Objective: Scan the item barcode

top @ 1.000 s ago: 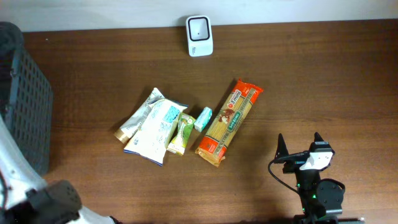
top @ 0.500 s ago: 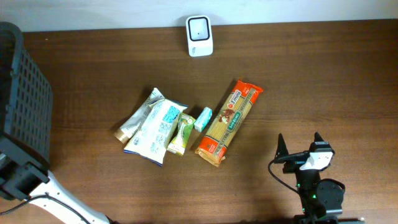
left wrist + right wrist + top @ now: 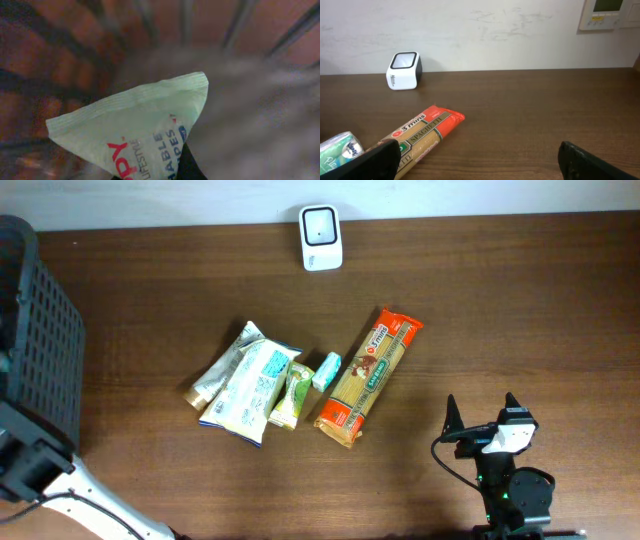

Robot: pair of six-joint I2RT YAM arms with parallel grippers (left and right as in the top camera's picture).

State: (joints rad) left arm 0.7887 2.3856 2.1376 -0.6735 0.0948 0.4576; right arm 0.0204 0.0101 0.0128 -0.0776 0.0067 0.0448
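Dark brown wooden table (image 3: 520, 300) fills the overhead view, and a black plastic lattice basket (image 3: 50, 350) stands at its left edge. In the middle lies a cluster of groceries, the largest being a long orange spaghetti pack (image 3: 368, 375) and a white-and-blue foil pouch (image 3: 248, 388), with smaller packets between them. A white box-shaped scanner (image 3: 321, 237) sits at top centre, well apart from the cluster. The step in hand looks like the put-down: the left wrist view looks down inside the basket at a pale green soft plastic packet (image 3: 135, 125) with printed lettering, held in the gripper in the lower centre-left of that frame. The next move, by my reading, calls for letting go of the packet in the basket and going back to the groceries for another item; no barcode shows on the face in view. The left gripper (image 3: 186, 167) is closed, and it appears pinched on the packet's lower edge, though the contact sits at the frame's bottom and is mostly cut off. The right gripper (image 3: 481, 412) waits at lower right, jaws spread wide, holding nothing.
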